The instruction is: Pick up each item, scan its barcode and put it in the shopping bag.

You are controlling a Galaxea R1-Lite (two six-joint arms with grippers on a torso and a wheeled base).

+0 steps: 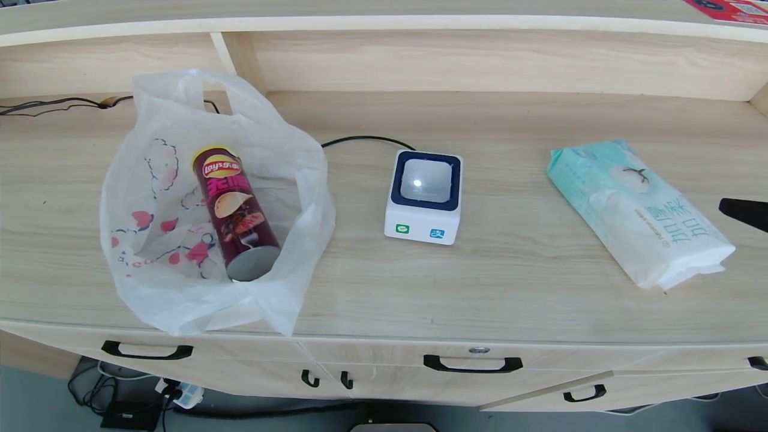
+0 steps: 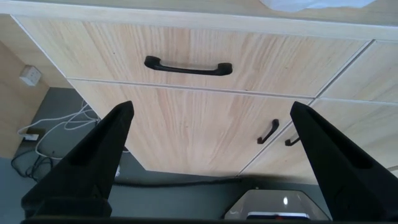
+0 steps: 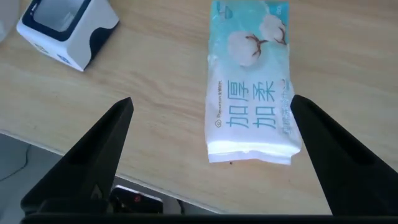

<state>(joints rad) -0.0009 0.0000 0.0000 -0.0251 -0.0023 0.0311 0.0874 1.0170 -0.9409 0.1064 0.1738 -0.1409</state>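
The tissue pack (image 3: pixel 252 87) lies flat on the worktop (image 1: pixel 510 282), just ahead of the right gripper (image 3: pixel 211 101), which is wide open. An off-centre pinch could let its soft wrapper slip or crumple, hiding the barcode from the scanner (image 1: pixel 423 195).

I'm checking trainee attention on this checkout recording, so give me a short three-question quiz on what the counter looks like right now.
1. True or false: the chips can lies inside the shopping bag.
2. Which item lies on the counter, not yet bagged? A. tissue pack B. chips can C. drink bottle
3. Short answer: is the right gripper, above the tissue pack, open or shut?
Key: 1 true; 2 A; 3 open.
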